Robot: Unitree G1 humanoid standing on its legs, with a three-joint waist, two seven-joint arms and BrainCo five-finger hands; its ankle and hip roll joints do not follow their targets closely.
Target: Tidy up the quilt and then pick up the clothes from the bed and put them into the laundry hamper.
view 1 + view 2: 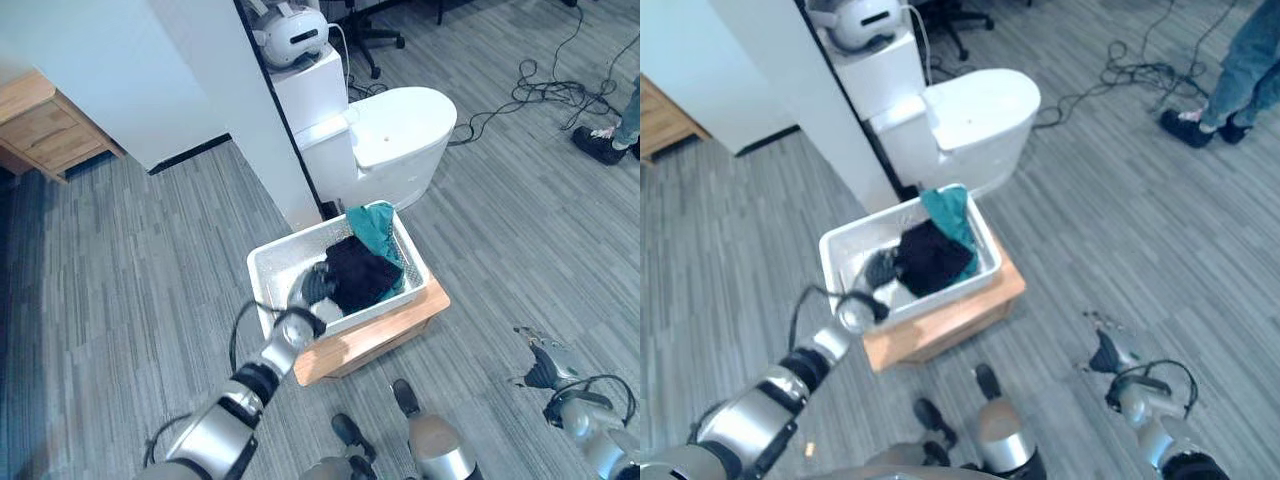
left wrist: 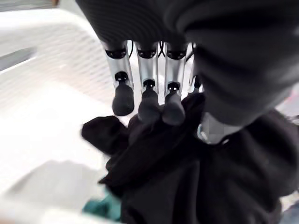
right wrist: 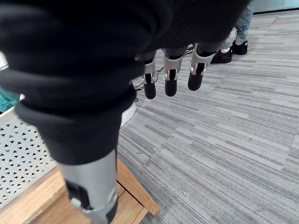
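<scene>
The left hand point(image 1: 312, 290) hangs inside the white perforated plastic hamper point(image 1: 270, 262), straight fingers point(image 2: 148, 95) just over crumpled black clothes point(image 1: 362, 270) (teal cloth point(image 1: 378, 226) beside), on a wooden stand point(image 1: 385, 328). The right hand point(image 1: 545, 362) hangs loosely open above striped grey floor point(image 1: 130, 260).

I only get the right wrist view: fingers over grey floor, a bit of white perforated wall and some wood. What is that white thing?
Observer: A white hamper standing on a low wooden stand, with a toilet just behind it.
Operator: Is anything inside?
Observer: Yes, a black garment fills the middle, and a teal one hangs over the far rim.
Operator: Where is the other hand?
Observer: The left hand is down in the hamper, its straight fingers resting on the black garment.
Operator: And whose shoes do I see?
Observer: A person in jeans stands off to the robot's right, near loose cables on the floor.
</scene>
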